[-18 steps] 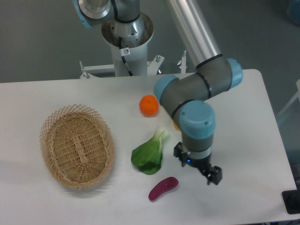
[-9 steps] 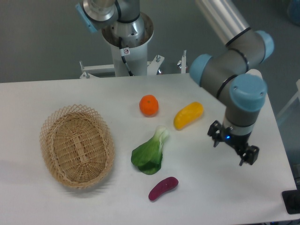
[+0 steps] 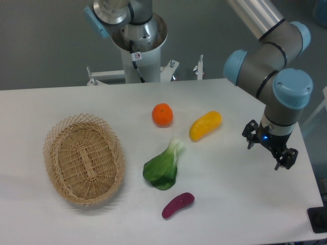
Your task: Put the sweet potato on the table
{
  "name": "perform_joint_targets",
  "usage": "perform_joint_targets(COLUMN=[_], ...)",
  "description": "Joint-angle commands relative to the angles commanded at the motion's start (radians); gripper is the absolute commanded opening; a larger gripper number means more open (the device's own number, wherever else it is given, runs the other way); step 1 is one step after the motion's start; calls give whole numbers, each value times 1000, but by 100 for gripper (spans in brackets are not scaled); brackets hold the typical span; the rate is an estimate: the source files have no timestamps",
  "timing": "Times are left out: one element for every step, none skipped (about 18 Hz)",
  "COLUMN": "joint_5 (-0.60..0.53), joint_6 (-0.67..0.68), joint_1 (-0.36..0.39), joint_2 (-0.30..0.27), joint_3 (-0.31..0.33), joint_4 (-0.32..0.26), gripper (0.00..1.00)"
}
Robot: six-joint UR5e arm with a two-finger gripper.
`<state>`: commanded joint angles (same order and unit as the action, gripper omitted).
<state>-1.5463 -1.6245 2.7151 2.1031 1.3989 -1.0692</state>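
1. Far left, the wicker basket point(image 3: 84, 158) sat on the white worktop point(image 3: 61, 102) with nothing visible inside it.
2. Moving right, an orange point(image 3: 162, 114) lay toward the far side, and nearer the camera a leafy green vegetable point(image 3: 163, 167) sprawled just right of the basket.
3. And there was the sweet potato point(image 3: 178, 205), the small magenta one, lying flat on the worktop near the front edge, just below the greens and touching nothing else. Judged from that, the placing looked done: the vegetable rested on the surface and was free of the arm.
4. A yellow oblong vegetable point(image 3: 205, 125) lay a little farther back, right of the orange, well apart from the purple one.
5. Over on the right, the gripper point(image 3: 271, 151) hung above the worktop, well away from the sweet potato and pointing down. Its two fingers stood spread with a clear gap between them, and nothing was pinched in that gap; it touched no object.
6. So the step in hand read as the pull-away after release. The next move, as I judged it, called for little: carry the arm clear without sweeping low across the yellow vegetable or the greens, and leave the sweet potato where it lay.
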Motion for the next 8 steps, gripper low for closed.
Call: perform_joint_targets(joint_5=[0,0,0,0,0,0,-2,-5], joint_6=[0,0,2,2,2,0,0,0], joint_1=[0,0,-2,-2,-2,-2,-2,-2], joint_2=[0,-2,-2,-2,-2,0,0,0], joint_3=[3,8,9,11,12,12,12,12], joint_4=[0,0,2,2,3,3,3,3], gripper=[100,100,100,100,100,100,100,100])
